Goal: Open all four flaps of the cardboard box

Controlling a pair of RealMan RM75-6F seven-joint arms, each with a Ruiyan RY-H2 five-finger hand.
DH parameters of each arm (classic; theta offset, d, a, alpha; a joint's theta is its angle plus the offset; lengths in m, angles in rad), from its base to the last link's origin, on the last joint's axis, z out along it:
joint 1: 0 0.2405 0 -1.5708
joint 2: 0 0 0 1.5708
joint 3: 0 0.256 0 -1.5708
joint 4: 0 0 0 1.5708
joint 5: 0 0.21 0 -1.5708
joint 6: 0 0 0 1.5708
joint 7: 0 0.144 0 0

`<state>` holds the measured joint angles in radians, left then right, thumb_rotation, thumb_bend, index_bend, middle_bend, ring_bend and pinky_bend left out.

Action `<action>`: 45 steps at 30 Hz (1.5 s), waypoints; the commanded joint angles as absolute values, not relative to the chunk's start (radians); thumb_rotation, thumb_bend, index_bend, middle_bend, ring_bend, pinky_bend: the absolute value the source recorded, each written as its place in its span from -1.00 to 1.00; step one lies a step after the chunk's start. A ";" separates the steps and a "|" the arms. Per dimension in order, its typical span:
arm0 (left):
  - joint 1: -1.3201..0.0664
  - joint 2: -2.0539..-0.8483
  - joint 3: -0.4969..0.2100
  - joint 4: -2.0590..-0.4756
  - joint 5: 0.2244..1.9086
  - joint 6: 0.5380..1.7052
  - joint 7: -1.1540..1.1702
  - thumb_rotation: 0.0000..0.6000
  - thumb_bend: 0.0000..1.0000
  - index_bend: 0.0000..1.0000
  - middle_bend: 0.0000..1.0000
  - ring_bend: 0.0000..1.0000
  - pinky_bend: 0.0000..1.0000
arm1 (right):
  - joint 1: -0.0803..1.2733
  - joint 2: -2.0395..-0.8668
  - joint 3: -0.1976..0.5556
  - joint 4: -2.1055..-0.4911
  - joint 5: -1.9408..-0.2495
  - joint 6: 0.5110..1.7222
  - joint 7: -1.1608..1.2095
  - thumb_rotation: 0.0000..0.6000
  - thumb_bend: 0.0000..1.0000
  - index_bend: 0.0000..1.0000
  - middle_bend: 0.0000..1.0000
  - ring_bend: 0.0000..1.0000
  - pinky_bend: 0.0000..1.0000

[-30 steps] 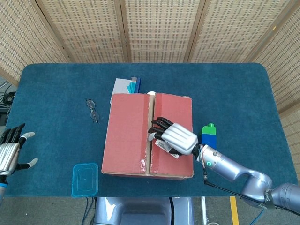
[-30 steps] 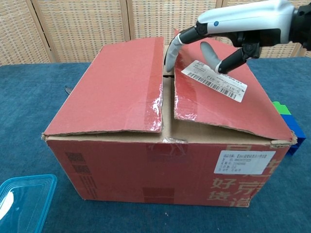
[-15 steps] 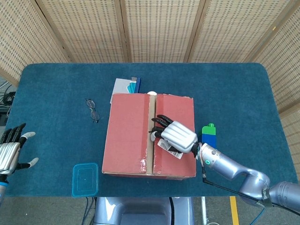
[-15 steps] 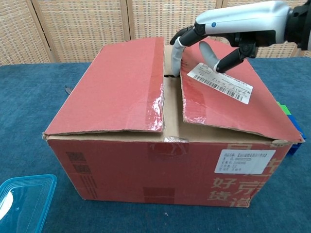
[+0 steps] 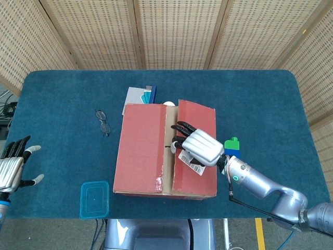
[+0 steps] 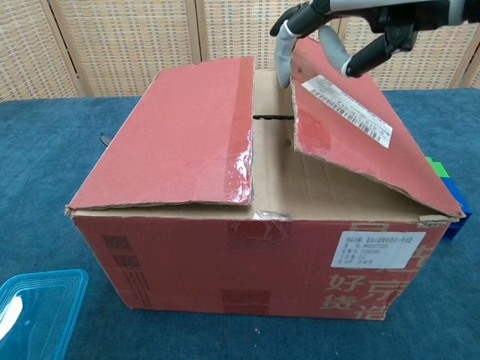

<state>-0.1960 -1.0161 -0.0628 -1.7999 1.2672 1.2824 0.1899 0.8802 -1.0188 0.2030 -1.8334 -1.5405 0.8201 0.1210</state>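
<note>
So the table (image 5: 260,99) is covered in blue carpet, and the red cardboard box (image 5: 143,156) sits about dead centre on it, near my edge. My right hand (image 5: 200,146) has its fingers hooked under the inner edge of the right top flap (image 6: 352,142), thumb on top, so I'm gripping that flap and it's tilted up off the seam. The left top flap (image 6: 184,139) lies flat, and I can see plain brown inner flaps (image 6: 274,169) in the gap. My left hand (image 5: 13,166) is way off at the left table edge, fingers spread, holding nothing.

What worries me: the grip is only at the edge, so the flap could slip out and drop shut. Nothing's bracing the box either, so a hard pull might drag or tip it.

Smaller stuff: blue lid (image 5: 94,199), green-and-blue block (image 5: 232,145), glasses (image 5: 103,122).
</note>
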 commanded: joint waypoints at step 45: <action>-0.205 -1.010 -0.062 -1.823 1.281 1.299 0.216 0.86 -0.57 -0.57 -1.00 -1.00 -1.00 | 0.708 -0.645 0.210 -1.807 -1.454 0.884 0.073 1.00 1.00 -0.15 -0.18 -0.86 -1.00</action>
<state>-0.2044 -1.0105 -0.0619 -1.8227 1.2797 1.2999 0.2149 0.7116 -0.6439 0.2129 -1.8108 -1.4537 0.8841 0.0707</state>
